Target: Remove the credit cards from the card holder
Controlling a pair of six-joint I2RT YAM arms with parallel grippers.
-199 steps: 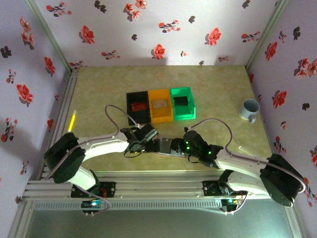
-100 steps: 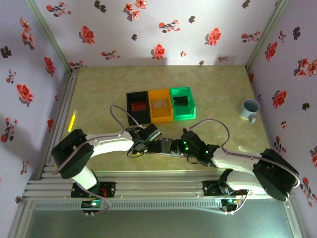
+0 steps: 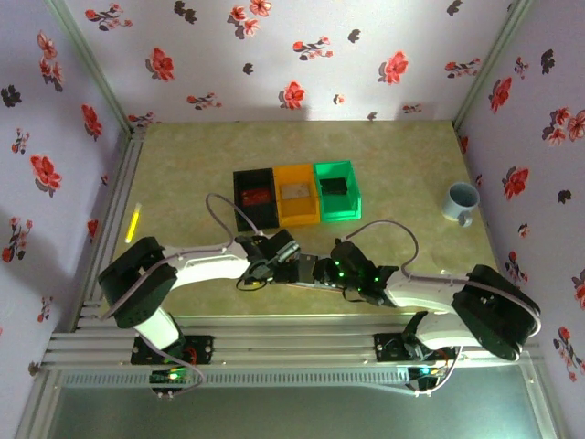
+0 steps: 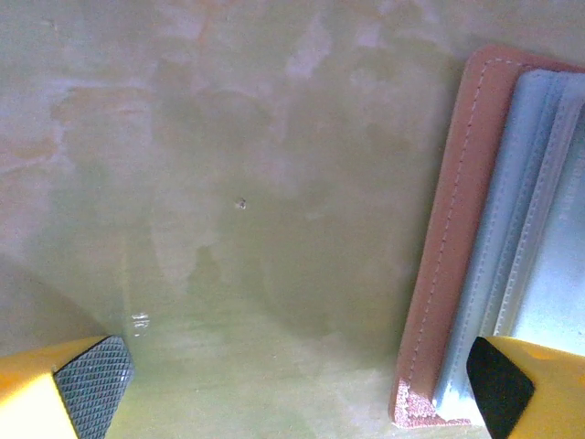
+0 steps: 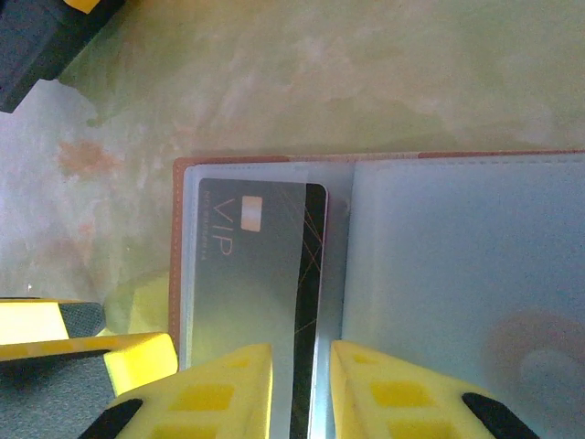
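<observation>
the right gripper sets its yellow jaws narrowly apart astride the near end of the grey plastic vip card; whether they pinch it, i cannot tell. the card's long axis runs straight away from them, inside the open pinkish-brown, blue-lined card holder. the left gripper gapes wide, one finger over the holder's corner.

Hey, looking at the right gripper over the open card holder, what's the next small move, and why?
Probably close the right gripper on the grey VIP card and ease it out: its fingers straddle the card's dark edge, narrowly apart, and the card sits inside the card holder's clear pocket.
</observation>
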